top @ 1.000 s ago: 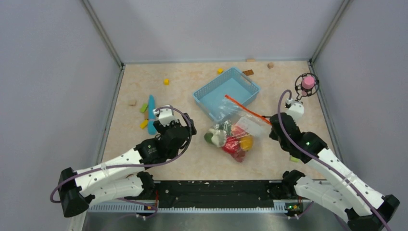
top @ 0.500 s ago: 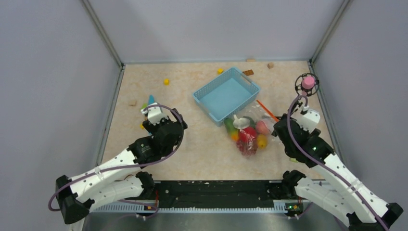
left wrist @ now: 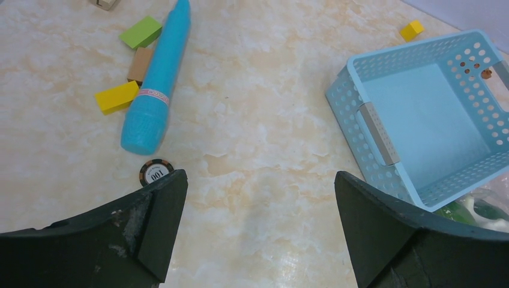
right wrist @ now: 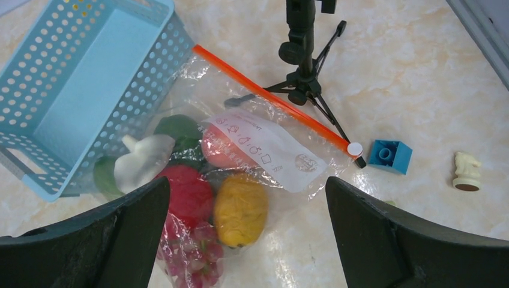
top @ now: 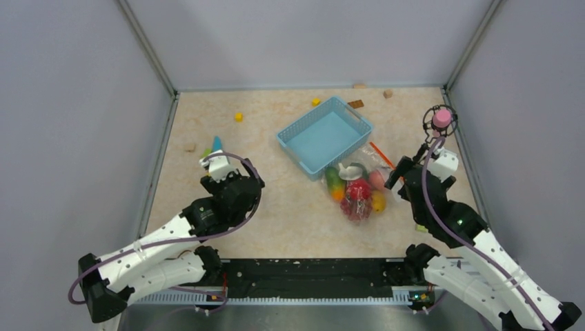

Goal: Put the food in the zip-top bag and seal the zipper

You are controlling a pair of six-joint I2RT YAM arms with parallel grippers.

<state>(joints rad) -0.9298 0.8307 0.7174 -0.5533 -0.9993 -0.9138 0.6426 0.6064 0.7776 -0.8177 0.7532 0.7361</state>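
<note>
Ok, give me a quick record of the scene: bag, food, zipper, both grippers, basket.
zip-top bag: lying on the table, against the basket's corner
food: inside the bag
zipper: straight orange strip along the bag's far edge; cannot tell if sealed
left gripper: open, holding nothing, over the table near the basket
right gripper: open, holding nothing, over the bag
basket: light-blue mesh, beside the bag

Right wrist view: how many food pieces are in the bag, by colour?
Green: 2, a dark pepper and a paler piece
White: 1, garlic-like piece
Pink: 1, peach
Red: 1, tomato
Yellow: 1, mango
Purple: 1, grapes
Total: 7
</note>
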